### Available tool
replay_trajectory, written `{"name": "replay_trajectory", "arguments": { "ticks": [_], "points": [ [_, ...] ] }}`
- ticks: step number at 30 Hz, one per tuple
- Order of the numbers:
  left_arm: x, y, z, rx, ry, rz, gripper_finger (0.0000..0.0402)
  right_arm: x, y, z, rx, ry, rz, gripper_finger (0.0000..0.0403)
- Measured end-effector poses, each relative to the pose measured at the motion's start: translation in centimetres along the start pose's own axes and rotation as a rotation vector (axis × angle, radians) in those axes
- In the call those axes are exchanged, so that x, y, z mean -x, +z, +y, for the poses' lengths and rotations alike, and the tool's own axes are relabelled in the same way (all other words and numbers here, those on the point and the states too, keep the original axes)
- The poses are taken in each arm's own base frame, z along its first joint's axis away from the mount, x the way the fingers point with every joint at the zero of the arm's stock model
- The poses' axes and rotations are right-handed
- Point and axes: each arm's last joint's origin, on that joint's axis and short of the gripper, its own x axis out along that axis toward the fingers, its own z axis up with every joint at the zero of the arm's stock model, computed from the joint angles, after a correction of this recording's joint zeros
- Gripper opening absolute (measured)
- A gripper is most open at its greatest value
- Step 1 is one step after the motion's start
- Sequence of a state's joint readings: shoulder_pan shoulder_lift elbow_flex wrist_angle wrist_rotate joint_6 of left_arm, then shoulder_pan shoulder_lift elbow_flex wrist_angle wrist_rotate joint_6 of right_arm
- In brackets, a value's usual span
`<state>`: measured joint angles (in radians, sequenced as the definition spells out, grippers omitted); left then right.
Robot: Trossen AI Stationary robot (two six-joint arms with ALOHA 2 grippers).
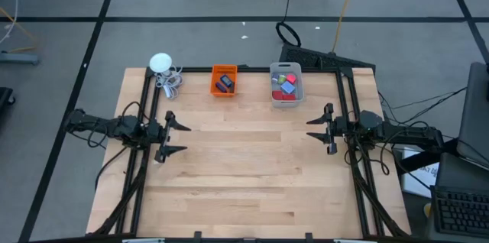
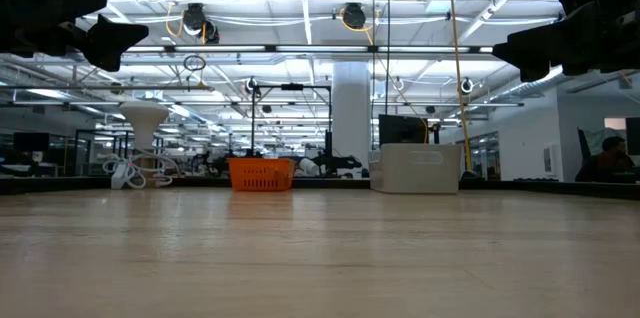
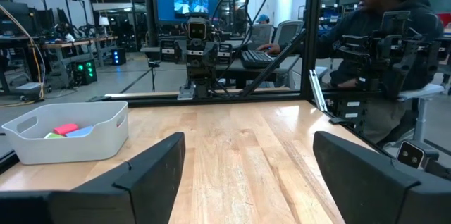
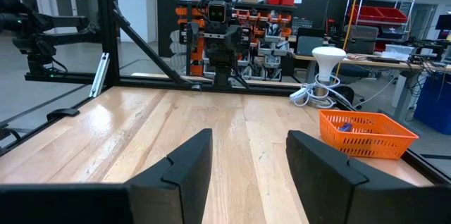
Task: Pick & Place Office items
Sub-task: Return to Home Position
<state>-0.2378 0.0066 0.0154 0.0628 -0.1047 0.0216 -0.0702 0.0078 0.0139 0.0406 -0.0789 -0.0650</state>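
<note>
The office items lie in two bins at the table's far edge. Dark flat pieces are in the orange bin (image 1: pixel 224 81). Red, pink, blue and green pieces are in the clear grey bin (image 1: pixel 286 82), and some of them (image 3: pixel 67 129) show in the left wrist view. My left gripper (image 1: pixel 177 137) hovers level over the table's left side, open and holding nothing. My right gripper (image 1: pixel 315 126) hovers level over the right side, its fingers apart by a narrower gap, with nothing between them. The two grippers face each other across bare wood.
A white round gadget (image 1: pixel 160 63) with a coiled cable (image 1: pixel 170 82) stands at the far left corner. Black frame rails (image 1: pixel 145 113) run along both table sides. A person (image 3: pixel 394 34) sits beyond the right edge. Bare wood (image 1: pixel 244 166) lies between the arms.
</note>
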Motion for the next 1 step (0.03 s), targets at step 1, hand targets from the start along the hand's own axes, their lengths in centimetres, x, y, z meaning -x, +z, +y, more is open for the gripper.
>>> {"name": "replay_trajectory", "arguments": {
  "ticks": [1],
  "points": [
    [0.0, 0.0, 0.0, 0.0, 0.0, 0.0, 0.0311, 0.0, 0.0, 0.0, 0.0, 0.0, 0.0, 0.0171]
  ]
}}
